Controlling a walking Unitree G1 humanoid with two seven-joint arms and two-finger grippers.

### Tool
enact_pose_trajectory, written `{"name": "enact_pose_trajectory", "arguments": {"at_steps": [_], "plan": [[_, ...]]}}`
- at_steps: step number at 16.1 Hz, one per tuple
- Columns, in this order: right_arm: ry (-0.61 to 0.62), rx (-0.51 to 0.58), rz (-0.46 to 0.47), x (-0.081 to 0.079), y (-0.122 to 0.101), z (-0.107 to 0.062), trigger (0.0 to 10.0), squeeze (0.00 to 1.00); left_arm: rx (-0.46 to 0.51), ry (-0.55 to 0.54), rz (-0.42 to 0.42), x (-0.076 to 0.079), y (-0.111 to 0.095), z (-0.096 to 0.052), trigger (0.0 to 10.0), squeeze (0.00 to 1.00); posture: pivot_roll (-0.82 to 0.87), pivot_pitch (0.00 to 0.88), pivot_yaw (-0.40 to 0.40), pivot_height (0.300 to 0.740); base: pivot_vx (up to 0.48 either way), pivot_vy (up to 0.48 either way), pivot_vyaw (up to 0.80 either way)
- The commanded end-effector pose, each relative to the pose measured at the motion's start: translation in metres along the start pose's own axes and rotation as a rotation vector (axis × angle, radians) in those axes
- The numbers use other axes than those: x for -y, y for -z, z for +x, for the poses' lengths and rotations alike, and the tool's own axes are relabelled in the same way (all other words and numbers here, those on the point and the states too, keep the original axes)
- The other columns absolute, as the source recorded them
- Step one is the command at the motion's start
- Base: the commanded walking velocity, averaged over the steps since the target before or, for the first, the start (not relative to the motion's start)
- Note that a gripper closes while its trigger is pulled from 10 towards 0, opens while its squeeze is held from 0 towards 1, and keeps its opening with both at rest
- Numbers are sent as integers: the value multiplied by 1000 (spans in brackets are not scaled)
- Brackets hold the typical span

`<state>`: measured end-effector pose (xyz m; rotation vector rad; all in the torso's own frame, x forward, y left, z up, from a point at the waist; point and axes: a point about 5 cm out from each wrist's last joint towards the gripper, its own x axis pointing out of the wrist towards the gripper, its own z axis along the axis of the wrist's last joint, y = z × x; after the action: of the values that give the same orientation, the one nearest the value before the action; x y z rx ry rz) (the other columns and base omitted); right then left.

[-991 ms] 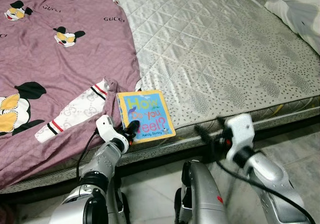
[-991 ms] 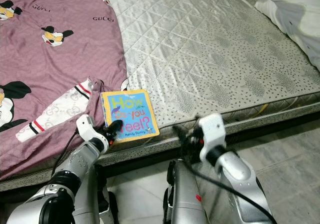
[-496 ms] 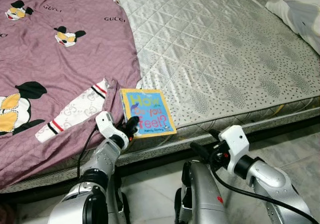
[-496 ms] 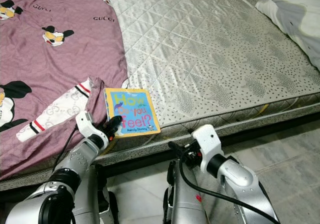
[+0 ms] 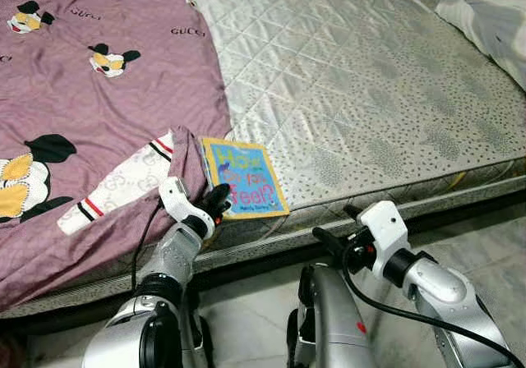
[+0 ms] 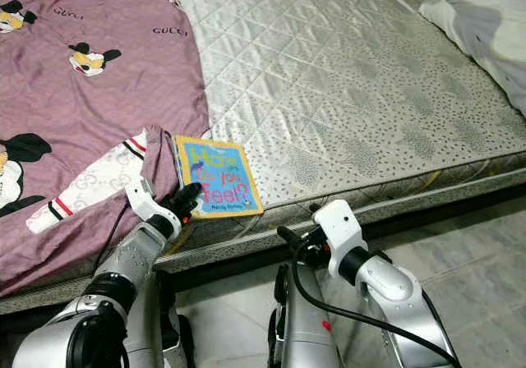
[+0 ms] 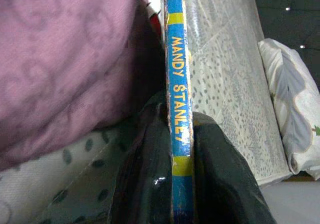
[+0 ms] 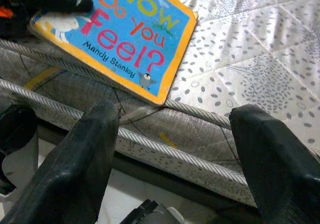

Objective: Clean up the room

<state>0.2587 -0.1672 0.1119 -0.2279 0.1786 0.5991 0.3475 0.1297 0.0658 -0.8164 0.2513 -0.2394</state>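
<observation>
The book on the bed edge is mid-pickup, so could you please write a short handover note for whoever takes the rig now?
Left gripper: fingers shut on the book, pinching its spine edge at the near edge of the mattress.
Right gripper: fingers open, holding nothing, below the mattress edge near the book.
The book is tilted up at its spine edge beside the purple blanket; a pillow is at the far right.
Done: book gripped.
Left: lift it and put it away.

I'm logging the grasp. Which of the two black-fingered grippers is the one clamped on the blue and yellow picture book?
The left gripper: its fingers pinch the blue and yellow picture book at its near corner on the grey quilted mattress. The right gripper hangs open below the mattress edge.
</observation>
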Motion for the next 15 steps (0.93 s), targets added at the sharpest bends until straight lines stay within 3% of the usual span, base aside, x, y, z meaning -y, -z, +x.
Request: {"name": "enact_pose_trajectory", "arguments": {"at_steps": [1,4,6,9,11,13,15], "plan": [[-5,-2,2,-3,2,-1,10000,0,38,-11,31,-3,-6,-2,0,0,-175,221,-28,575,0,0,0],[6,9,11,-6,3,3,10000,0,82,44,78,4,-14,0,0,0,-157,207,-20,575,0,0,0],[72,55,51,-9,-2,13,10000,0,104,145,140,21,-21,3,0,0,-124,177,-7,575,0,0,0],[135,93,128,-14,-5,25,10000,0,196,149,236,31,-35,-3,0,0,-82,144,6,575,0,0,0],[245,169,220,-8,-16,30,10000,0,245,103,385,25,-40,-24,0,0,-46,123,20,575,0,0,0],[346,230,320,0,-28,38,10000,0,231,63,469,17,-35,-47,0,0,-16,104,36,575,0,0,0],[397,262,406,2,-35,45,10000,0,223,11,493,12,-28,-63,0,0,5,98,45,575,0,0,0]]}}
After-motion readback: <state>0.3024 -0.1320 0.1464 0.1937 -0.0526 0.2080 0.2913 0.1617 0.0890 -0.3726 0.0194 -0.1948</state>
